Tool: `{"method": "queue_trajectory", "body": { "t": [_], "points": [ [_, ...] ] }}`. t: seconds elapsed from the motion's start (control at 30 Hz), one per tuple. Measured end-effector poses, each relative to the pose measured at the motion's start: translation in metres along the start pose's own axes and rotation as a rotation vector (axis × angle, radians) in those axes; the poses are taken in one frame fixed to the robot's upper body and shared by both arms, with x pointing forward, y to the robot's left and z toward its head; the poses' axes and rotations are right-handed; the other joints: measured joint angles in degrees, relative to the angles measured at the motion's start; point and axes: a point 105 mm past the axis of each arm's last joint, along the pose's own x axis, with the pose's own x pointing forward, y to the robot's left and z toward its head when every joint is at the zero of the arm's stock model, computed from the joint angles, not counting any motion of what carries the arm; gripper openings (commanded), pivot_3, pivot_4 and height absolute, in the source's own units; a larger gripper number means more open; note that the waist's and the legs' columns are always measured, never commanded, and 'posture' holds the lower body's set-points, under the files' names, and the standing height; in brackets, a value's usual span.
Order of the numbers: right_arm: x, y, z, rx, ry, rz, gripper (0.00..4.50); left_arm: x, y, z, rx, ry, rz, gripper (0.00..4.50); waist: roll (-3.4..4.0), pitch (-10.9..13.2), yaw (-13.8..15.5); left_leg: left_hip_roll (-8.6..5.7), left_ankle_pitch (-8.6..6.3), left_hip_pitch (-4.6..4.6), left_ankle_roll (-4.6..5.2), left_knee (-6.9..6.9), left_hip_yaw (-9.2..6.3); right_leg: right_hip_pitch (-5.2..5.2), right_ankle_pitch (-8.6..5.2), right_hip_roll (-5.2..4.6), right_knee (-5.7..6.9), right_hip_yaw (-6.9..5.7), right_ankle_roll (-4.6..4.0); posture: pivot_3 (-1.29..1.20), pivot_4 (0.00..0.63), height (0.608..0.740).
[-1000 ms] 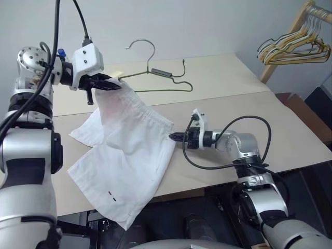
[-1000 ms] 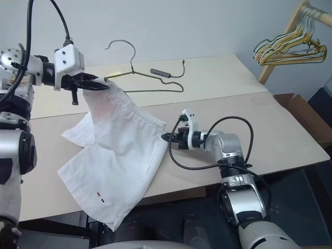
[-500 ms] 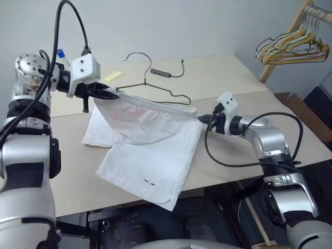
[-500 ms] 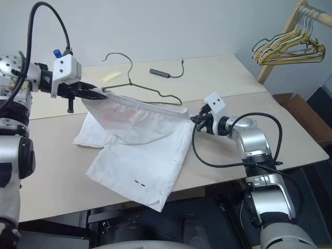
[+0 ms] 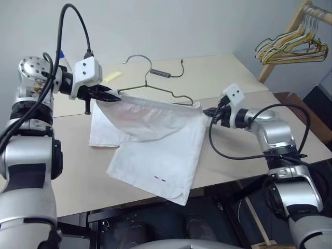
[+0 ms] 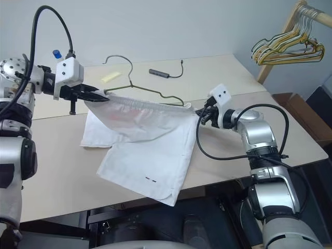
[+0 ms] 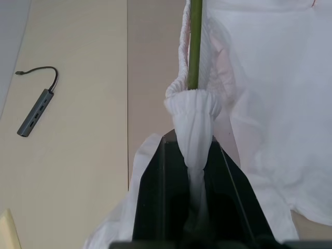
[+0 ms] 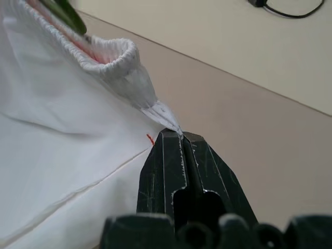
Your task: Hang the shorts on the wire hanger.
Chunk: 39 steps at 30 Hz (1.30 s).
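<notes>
The left end effector (image 5: 111, 94) is clamped on one bunched end of the waistband of the shorts (image 5: 155, 140), and the right end effector (image 5: 210, 111) is pinched tight on the opposite end, a thin tab of elastic caught between its closed fingers (image 8: 179, 155). Between them the waistband is pulled nearly taut above the surface (image 5: 290, 135), while the legs trail down toward six o'clock, the lowest hem hanging past the front edge. The wire hanger (image 5: 150, 83) lies just behind the waistband at about twelve o'clock, hook pointing away; in the left wrist view a green-grey wire runs along the gathered elastic (whether inside the band or only against it, I cannot tell).

The right hold looks the weaker one: so little cloth is caught that further stretching could pull the tab free and drop that side. Dragging the taut band could also push the loose hanger toward the adapter and cable (image 5: 162, 73) at twelve o'clock. The overhanging leg may tug the cloth downward.
</notes>
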Motion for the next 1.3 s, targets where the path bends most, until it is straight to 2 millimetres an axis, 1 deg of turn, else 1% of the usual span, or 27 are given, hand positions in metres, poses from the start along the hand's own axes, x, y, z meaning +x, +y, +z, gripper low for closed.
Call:
{"method": "queue_trajectory", "body": {
  "t": [0.17,0.4,0.63,0.77,0.97,1.1,1.23,1.3],
  "points": [
    [-0.004,-0.003,0.004,-0.028,0.010,0.019,0.03,0.002,-0.002,-0.006,-0.007,0.010,0.016,0.00,0.00,0.0,0.0,0.00,0.00,-0.03,0.00,0.01,0.02,0.00,0.00,-0.02,0.01,-0.01,0.01,0.01,0.000,0.740],
    [-0.001,-0.004,-0.010,-0.046,0.067,0.035,0.03,0.002,0.002,-0.003,0.014,-0.005,0.049,0.00,0.00,0.0,0.0,0.00,0.01,-0.02,-0.02,0.00,0.06,0.00,0.01,-0.01,0.00,0.00,0.01,0.01,0.000,0.740],
    [-0.001,-0.006,-0.015,-0.047,0.074,0.028,0.03,0.005,-0.005,-0.004,-0.002,-0.032,0.006,0.00,0.00,0.0,0.0,0.00,0.02,-0.01,-0.04,0.01,0.08,0.01,0.01,-0.01,0.00,0.01,0.01,0.01,0.000,0.740],
    [-0.001,-0.008,-0.013,-0.058,0.073,0.023,0.03,0.007,-0.009,-0.006,0.003,-0.015,-0.021,0.00,0.00,0.0,0.0,0.00,0.02,-0.01,-0.03,0.01,0.08,0.01,0.01,-0.01,0.00,0.01,0.01,0.01,0.000,0.740],
    [-0.005,-0.010,-0.003,-0.125,0.069,0.025,0.03,0.011,-0.004,-0.014,0.017,0.059,0.034,0.00,0.00,0.0,0.1,-0.01,0.01,-0.02,-0.03,0.00,0.07,0.00,0.01,-0.03,0.01,0.02,0.02,0.01,0.000,0.740],
    [-0.014,-0.008,0.014,-0.259,0.052,0.032,0.03,0.011,0.000,-0.015,0.022,0.070,0.069,0.00,0.00,0.0,0.1,0.00,0.01,-0.03,-0.03,0.00,0.08,0.00,0.01,-0.02,-0.02,0.01,0.02,0.01,0.000,0.740],
    [-0.018,0.001,0.029,-0.389,0.051,0.055,0.03,0.011,-0.003,-0.017,0.029,0.075,0.057,0.00,0.00,0.0,0.1,0.00,0.01,-0.02,-0.02,0.00,0.11,-0.02,0.01,-0.02,-0.01,0.02,0.02,0.00,0.000,0.740],
    [-0.019,0.010,0.044,-0.454,0.064,0.086,0.03,0.010,-0.006,-0.019,0.018,0.075,0.039,0.00,0.01,0.0,-0.1,0.01,0.00,-0.02,-0.01,0.01,0.13,-0.06,0.01,-0.01,-0.01,0.05,0.02,0.00,0.000,0.740]
  ]
}}
